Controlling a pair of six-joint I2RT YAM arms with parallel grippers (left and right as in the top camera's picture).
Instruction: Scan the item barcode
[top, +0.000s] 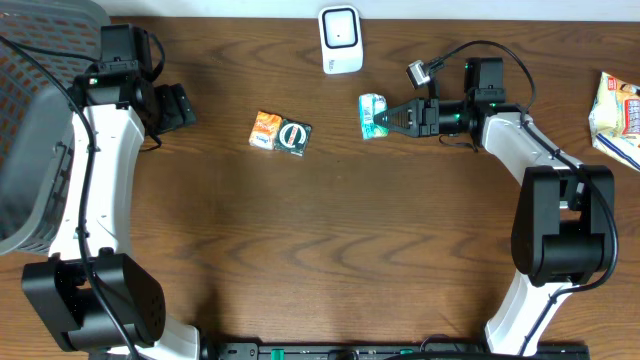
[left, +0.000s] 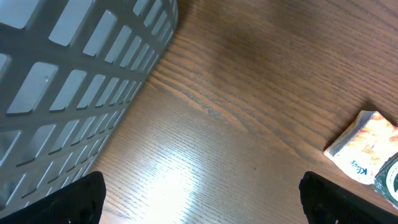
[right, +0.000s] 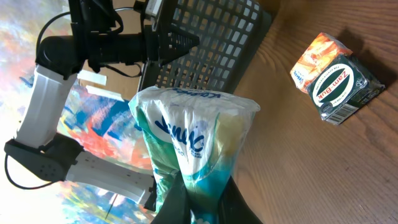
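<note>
The green-and-white plastic packet (top: 372, 115) is clamped in the right gripper (top: 395, 117), upper right of centre. The left gripper (top: 183, 107) is spread wide, empty. The dark green box (right: 341, 87) label, possibly barcoded, is shown best by the right wrist view.

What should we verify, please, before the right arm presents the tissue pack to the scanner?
1. Grip: the right gripper is shut on one end of the tissue pack: ok.
2. Path: nothing lies between the pack and the scanner: ok.
3. Barcode side faces the scanner: cannot tell; no barcode shows on the pack in any view.
4. Left gripper is open, empty and well apart, by the basket: ok.
5. The orange pack and the dark green box lie off to the side of that path: ok.
</note>
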